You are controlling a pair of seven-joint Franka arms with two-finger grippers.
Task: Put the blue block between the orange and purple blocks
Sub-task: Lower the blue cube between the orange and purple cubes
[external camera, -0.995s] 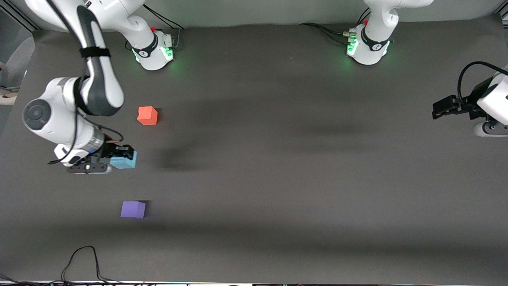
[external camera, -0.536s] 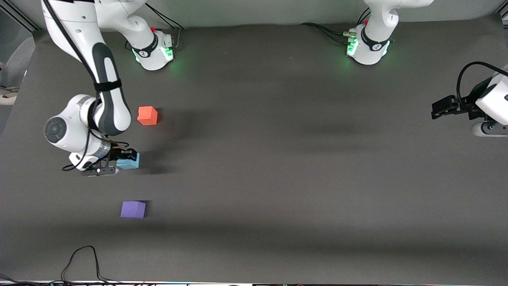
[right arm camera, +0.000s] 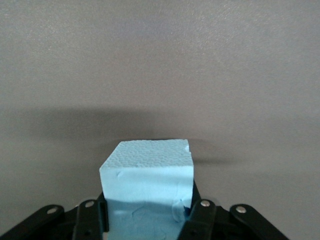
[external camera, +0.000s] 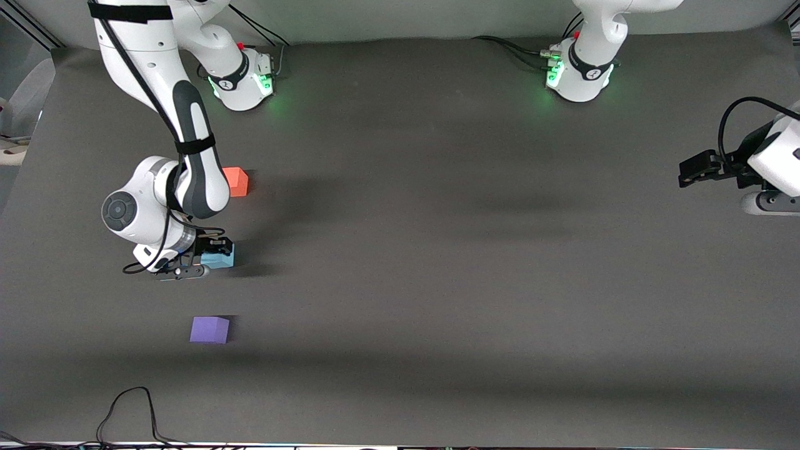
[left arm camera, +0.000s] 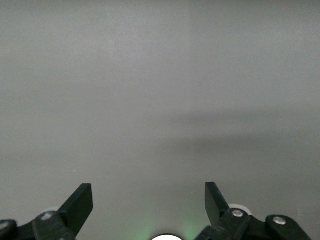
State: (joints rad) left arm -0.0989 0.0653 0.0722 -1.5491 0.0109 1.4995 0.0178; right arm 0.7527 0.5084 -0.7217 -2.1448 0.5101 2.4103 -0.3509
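Right gripper point(external camera: 209, 259) low over surface point(external camera: 437, 250), jaws clenched on blue block point(external camera: 219, 257); same grasp seen in right wrist view, block point(right arm camera: 147, 185) between fingers point(right arm camera: 92, 220)
Blue block sits between orange block point(external camera: 236, 181) and purple block point(external camera: 209, 329): orange farther from front camera, purple nearer, all three well apart
Left gripper point(external camera: 690, 174) waits at left arm's end of surface, jaws spread wide, holding nothing; fingers point(left arm camera: 80, 205) apart in left wrist view
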